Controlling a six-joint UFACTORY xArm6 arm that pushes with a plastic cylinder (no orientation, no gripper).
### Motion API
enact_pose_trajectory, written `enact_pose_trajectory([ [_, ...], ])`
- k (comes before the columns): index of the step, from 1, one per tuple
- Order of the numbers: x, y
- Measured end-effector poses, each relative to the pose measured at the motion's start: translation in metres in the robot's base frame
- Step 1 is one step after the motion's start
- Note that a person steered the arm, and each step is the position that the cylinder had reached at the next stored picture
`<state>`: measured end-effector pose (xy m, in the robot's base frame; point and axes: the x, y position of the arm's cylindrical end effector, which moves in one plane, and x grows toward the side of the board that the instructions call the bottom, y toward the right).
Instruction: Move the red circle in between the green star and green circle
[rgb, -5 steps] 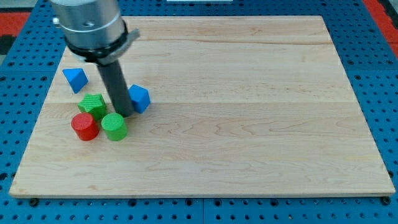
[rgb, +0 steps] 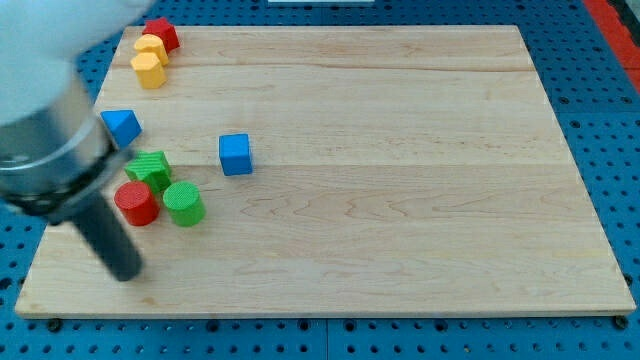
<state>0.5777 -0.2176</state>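
The red circle (rgb: 135, 203) lies at the board's left, touching the green star (rgb: 150, 169) above it and the green circle (rgb: 184, 203) to its right. The three form a tight cluster. My tip (rgb: 127, 274) rests on the board near the view's bottom left, below and slightly left of the red circle, apart from every block.
A blue cube (rgb: 236, 154) sits right of the cluster. A blue triangular block (rgb: 122, 127) lies above the star. Two yellow blocks (rgb: 149, 62) and a red block (rgb: 161, 34) sit at the top left corner. The wooden board (rgb: 400, 200) ends close below my tip.
My tip has swung from between the green star and the blue cube down to the board's bottom left. The blue cube has shifted slightly right and turned. The top-left blocks are now uncovered.
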Motion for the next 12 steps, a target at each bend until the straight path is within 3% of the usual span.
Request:
enact_pose_trajectory([
  [1, -0.012, -0.024],
  [4, -0.048, -0.006],
  [11, -0.049, 0.072],
  [12, -0.034, 0.037],
])
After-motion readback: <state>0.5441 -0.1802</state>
